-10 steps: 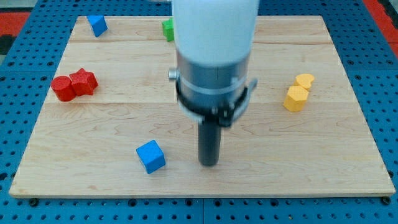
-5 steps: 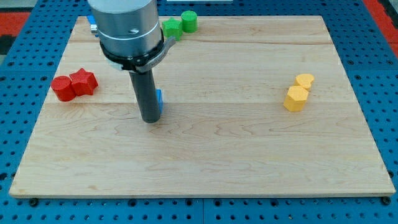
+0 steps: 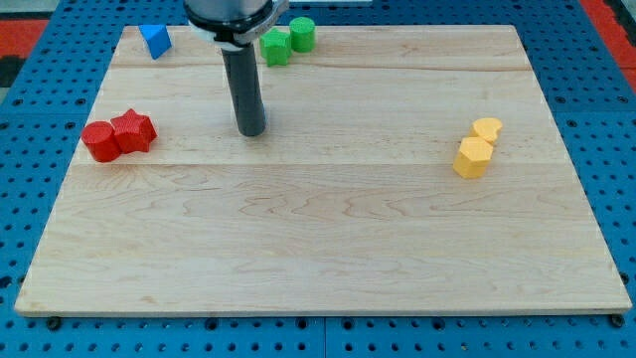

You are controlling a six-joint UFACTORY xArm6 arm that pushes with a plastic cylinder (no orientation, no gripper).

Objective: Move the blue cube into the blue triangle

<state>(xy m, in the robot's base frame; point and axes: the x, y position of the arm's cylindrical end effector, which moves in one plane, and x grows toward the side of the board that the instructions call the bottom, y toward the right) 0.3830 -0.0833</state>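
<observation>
The blue triangle (image 3: pixel 154 40) lies near the board's top left corner. The blue cube does not show anywhere on the board; I cannot tell whether the rod hides it. My tip (image 3: pixel 251 132) rests on the wooden board (image 3: pixel 348 229), left of centre in the upper half. It is below and to the right of the blue triangle, well apart from it, and just below the green blocks.
Two green blocks (image 3: pixel 275 46) (image 3: pixel 302 33) sit together at the top edge, right of the rod. Two red blocks (image 3: pixel 99 140) (image 3: pixel 133 130) touch at the left edge. Two yellow blocks (image 3: pixel 474 156) (image 3: pixel 487 128) sit together at the right.
My tip moved from the lower middle up and to the left, then further up. The blue cube was pushed up from the bottom left and no longer shows.
</observation>
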